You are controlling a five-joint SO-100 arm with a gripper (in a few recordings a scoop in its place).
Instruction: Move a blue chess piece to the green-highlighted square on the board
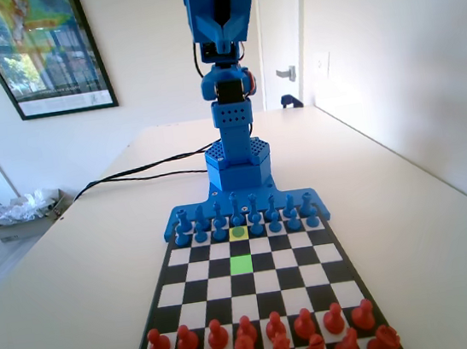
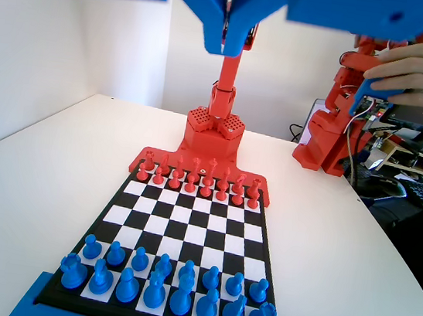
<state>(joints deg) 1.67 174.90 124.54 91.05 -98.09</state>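
Fingers (image 2: 226, 31) pressed together, gripping nothing, high above board (image 1: 168, 279). Blue pawn (image 1: 237, 220) stands on yellow square in blue pawn row, fixed view. Green-highlighted square (image 1: 241, 264) bare, two squares nearer camera, same file. Board rests on counter (image 1: 413, 228).

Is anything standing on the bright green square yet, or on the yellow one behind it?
The bright lime-green board square is bare. A small blue plastic pawn stands on the paler yellow highlighted square, covering part of it. The blue two-finger gripper hangs shut, high above the chequered chessboard.
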